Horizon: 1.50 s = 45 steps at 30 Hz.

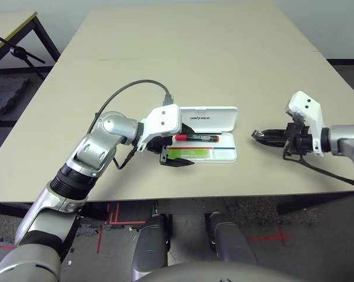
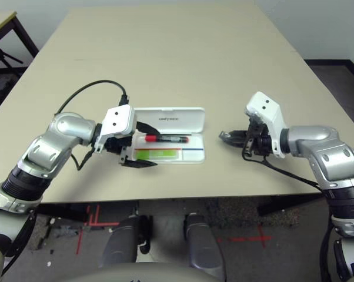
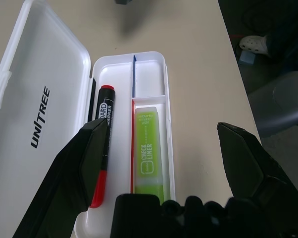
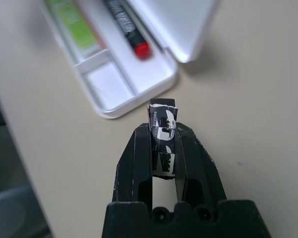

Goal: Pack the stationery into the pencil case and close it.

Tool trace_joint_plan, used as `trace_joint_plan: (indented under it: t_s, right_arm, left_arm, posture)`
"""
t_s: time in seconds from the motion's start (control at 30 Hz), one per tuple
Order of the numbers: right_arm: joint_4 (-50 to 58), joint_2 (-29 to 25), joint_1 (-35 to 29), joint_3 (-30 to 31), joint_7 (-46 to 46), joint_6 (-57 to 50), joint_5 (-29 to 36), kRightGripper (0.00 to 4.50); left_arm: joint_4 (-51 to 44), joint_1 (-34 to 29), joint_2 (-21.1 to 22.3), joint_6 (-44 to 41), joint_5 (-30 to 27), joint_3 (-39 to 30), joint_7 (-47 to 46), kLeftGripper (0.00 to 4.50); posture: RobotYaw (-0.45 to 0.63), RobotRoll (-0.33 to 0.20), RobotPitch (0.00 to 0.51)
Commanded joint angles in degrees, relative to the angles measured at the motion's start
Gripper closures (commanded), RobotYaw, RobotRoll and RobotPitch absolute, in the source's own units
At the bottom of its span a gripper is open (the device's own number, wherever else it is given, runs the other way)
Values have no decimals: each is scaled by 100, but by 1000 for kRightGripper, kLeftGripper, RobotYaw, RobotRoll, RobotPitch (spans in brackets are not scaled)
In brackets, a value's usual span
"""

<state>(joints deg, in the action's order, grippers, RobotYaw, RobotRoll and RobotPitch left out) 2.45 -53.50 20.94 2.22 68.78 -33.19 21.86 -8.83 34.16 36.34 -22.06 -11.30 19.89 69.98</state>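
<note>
Two pens, marker (image 3: 105, 119) and highlighter (image 3: 148, 148), lie lengthwise in the open case (image 3: 150, 77), matching its slots; the left claw (image 3: 154, 153) spreads wide around them, while the right claw (image 4: 163, 136) pinches what seems the small metal piece (image 4: 163, 144), perhaps for the empty compartment.

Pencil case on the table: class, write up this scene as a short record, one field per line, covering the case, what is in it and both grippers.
case: white pencil case, lid open
long compartment: red-and-black marker
compartment beside the red line: lime-green highlighter
small compartment by the blue line: empty
left gripper: fingers open, around part of the case, gripping nothing
right gripper: fingers shut on a small black-and-silver piece, outside the case
still to do: piece in, lid closed
</note>
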Motion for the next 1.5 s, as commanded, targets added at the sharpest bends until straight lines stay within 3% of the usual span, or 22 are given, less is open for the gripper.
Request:
trace_joint_plan:
  t_s: [0.03, 0.23, 0.6, 0.87, 1.5]
  right_arm:
    - [71, -50, 94, 104, 501, 132, 166, 4154]
    - [249, 111, 286, 407, 716, 184, 48, 4154]
    - [24, 884, 695, 1002, 478, 714, -462, 4154]
    - [-407, 1073, 926, 1305, 509, 1188, -951, 4154]
    - [-924, 1391, 1150, 1533, 540, 1675, -1413, 4154]
  left_arm:
    - [-16, 29, 52, 22, 41, 35, 62, 0]
    - [-25, 23, 75, 4, 46, 34, 53, 0]
    - [-14, 56, 120, -7, 94, 64, 63, 0]
    - [-39, 48, 114, -35, 101, 58, 26, 0]
    - [40, 76, 84, -2, 186, 50, -18, 0]
  posture:
    - [-108, 0, 130]
    - [-102, 0, 129]
    - [-95, 0, 127]
    - [-85, 0, 127]
    - [-79, 0, 118]
